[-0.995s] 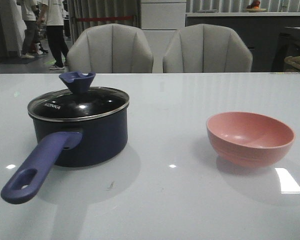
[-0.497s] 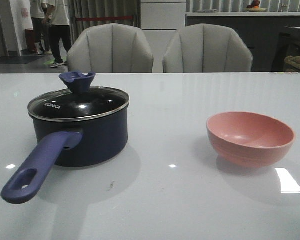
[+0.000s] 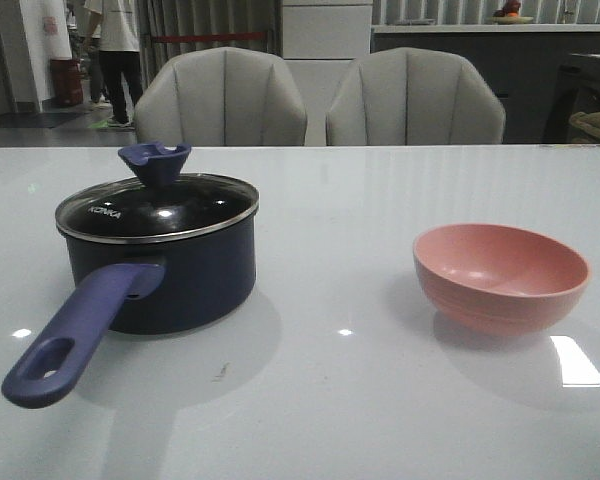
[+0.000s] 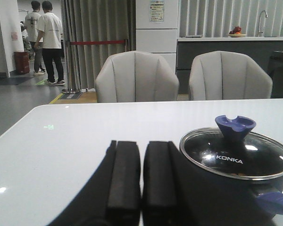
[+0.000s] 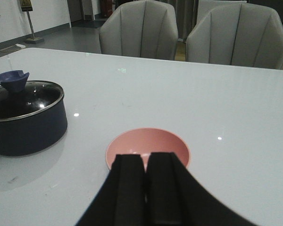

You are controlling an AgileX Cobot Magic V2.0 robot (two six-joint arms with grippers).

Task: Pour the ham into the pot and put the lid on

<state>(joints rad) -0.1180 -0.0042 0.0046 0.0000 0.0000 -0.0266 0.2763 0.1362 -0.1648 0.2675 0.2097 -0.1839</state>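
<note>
The dark navy pot [image 3: 185, 285] stands on the left of the white table, its long purple-blue handle [image 3: 75, 335] pointing toward the front edge. The glass lid [image 3: 160, 210] with its blue knob [image 3: 155, 160] sits on the pot's rim. The ham is hidden; the dark glass shows nothing I can make out. In the left wrist view my left gripper [image 4: 142, 143] is shut and empty, just beside the pot [image 4: 217, 197] and lid [image 4: 236, 153]. My right gripper [image 5: 146, 157] is shut and empty above the near rim of the pink bowl [image 5: 148, 141]. Neither gripper shows in the front view.
The pink bowl [image 3: 500, 275] stands on the right of the table, and its inside looks empty. Two grey chairs [image 3: 220, 100] stand behind the far table edge. Bare tabletop [image 3: 330, 250] lies between pot and bowl.
Nothing on the table has moved. Only the people in the far background have shifted.
</note>
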